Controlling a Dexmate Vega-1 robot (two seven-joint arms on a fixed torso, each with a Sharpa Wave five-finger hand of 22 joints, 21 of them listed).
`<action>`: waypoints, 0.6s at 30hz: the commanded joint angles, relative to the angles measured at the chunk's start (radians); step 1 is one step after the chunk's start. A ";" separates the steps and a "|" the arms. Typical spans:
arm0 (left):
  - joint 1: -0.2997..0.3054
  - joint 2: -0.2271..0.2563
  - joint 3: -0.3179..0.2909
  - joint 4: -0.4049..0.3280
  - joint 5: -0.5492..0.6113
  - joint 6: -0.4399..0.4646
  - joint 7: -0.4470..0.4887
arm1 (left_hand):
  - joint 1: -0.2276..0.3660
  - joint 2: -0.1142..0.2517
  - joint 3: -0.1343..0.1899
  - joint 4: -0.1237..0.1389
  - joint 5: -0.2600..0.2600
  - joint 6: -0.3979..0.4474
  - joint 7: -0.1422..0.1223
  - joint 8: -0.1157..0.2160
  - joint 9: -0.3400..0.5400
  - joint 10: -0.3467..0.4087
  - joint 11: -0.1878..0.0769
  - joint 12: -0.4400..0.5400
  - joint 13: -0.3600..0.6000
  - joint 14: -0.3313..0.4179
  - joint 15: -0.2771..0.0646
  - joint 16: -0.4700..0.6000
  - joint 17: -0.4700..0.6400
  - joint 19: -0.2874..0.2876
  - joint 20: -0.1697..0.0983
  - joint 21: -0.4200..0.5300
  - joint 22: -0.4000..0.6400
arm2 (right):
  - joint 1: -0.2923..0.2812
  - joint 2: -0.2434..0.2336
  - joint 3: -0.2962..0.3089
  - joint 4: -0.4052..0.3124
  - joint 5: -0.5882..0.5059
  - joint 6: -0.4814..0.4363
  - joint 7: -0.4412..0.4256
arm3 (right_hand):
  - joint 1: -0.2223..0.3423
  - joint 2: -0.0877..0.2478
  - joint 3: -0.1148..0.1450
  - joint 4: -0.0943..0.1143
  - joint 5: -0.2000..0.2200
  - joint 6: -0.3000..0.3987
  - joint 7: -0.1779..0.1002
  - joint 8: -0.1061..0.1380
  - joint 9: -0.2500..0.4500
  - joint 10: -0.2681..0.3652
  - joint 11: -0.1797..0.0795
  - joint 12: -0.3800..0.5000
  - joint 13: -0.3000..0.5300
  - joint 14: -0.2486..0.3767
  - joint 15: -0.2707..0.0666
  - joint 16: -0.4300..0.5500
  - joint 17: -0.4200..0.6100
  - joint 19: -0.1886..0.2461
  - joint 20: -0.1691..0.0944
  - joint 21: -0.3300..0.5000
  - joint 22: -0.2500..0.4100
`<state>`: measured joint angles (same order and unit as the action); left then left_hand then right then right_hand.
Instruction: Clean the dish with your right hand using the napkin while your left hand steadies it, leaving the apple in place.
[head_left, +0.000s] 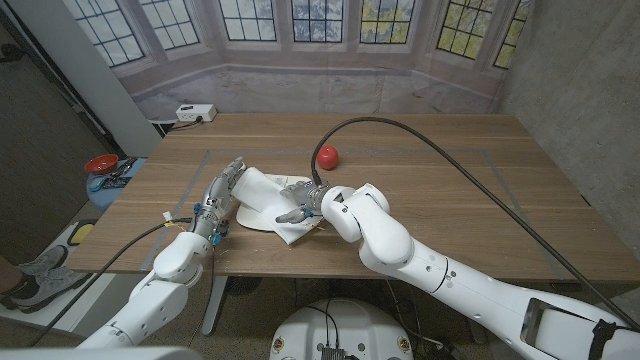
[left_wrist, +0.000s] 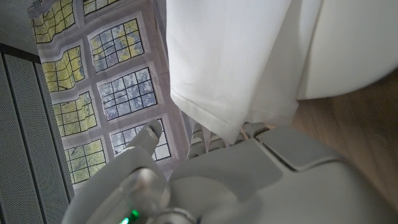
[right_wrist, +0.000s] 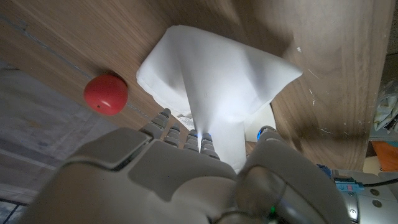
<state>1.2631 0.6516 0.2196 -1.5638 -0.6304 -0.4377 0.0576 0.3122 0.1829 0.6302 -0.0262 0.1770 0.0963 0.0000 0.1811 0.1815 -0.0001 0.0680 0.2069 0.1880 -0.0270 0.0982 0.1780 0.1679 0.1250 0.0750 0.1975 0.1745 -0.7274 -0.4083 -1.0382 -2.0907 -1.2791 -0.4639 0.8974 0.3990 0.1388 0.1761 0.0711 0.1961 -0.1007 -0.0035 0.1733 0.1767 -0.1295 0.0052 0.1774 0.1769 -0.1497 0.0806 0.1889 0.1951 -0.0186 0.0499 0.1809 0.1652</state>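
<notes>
Head view: a white dish (head_left: 258, 213) sits near the table's (head_left: 450, 190) front edge as the right hand (head_left: 303, 203) hovers open at a napkin (head_left: 262, 188) to wipe it; the left hand (head_left: 222, 190), fingers extended, touches the napkin's far end. The apple (head_left: 328, 156) rests apart.

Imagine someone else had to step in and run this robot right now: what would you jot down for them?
Right hand: open at the white napkin, which drapes over the dish.
Left hand: above the dish's left edge, touching the napkin; it does not grip the dish.
Apple: on the table behind the dish, apart from both hands.
Done: napkin picked up and brought onto the dish.
Left: wipe the dish while the left hand steadies it; leave the apple alone.
</notes>
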 joint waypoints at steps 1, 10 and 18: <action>0.004 0.001 0.001 -0.007 0.004 0.001 0.010 | 0.017 -0.001 0.000 -0.004 0.000 -0.005 0.002 0.003 0.003 -0.006 0.003 0.000 0.005 -0.006 0.004 0.001 0.002 0.001 0.001 -0.001 0.001 | 0.006 0.022 0.009 0.061 0.047 0.040 -0.039 | 0.002 0.006 0.004 -0.008 0.004 0.000 0.006 0.007 0.003 -0.002 0.001 0.005 0.001 -0.005 0.002 -0.002 -0.001 -0.001 -0.001 0.005 0.003; 0.000 0.002 0.001 -0.007 0.004 0.003 0.010 | 0.018 -0.001 -0.001 -0.004 0.000 -0.004 0.002 0.004 0.003 -0.006 0.003 0.000 0.004 -0.005 0.004 0.002 0.002 0.001 0.002 -0.001 0.001 | 0.032 0.020 0.003 0.106 0.110 0.053 -0.071 | 0.003 0.006 0.006 -0.013 0.004 -0.003 0.010 0.007 0.003 -0.001 -0.001 0.006 0.002 -0.007 0.000 -0.001 -0.002 -0.002 -0.004 0.006 0.003; -0.008 0.002 0.004 -0.006 0.007 0.009 0.011 | 0.019 -0.001 -0.002 -0.004 0.000 -0.003 0.001 0.004 0.003 -0.006 0.002 0.000 0.004 -0.004 0.004 0.002 0.002 0.001 0.002 0.000 0.001 | 0.054 0.019 -0.009 0.137 0.154 0.039 -0.085 | 0.001 0.006 0.007 -0.014 0.004 -0.005 0.012 0.008 0.003 -0.001 0.001 0.007 0.002 -0.007 -0.001 0.000 -0.003 -0.001 -0.006 0.006 0.003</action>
<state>1.2634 0.6524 0.2203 -1.5691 -0.6268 -0.4375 0.0667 0.3229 0.1830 0.6302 -0.0262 0.1770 0.0963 0.0000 0.1812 0.1816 -0.0001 0.0680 0.2069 0.1880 -0.0270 0.0982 0.1781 0.1679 0.1250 0.0750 0.1975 0.1745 -0.6988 -0.3896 -1.0353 -1.9970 -1.1821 -0.4209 0.8369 0.3990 0.1387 0.1796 0.0619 0.1961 -0.1038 0.0040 0.1733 0.1769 -0.1294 0.0051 0.1780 0.1770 -0.1496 0.0805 0.1889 0.1906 -0.0222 0.0463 0.1809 0.1652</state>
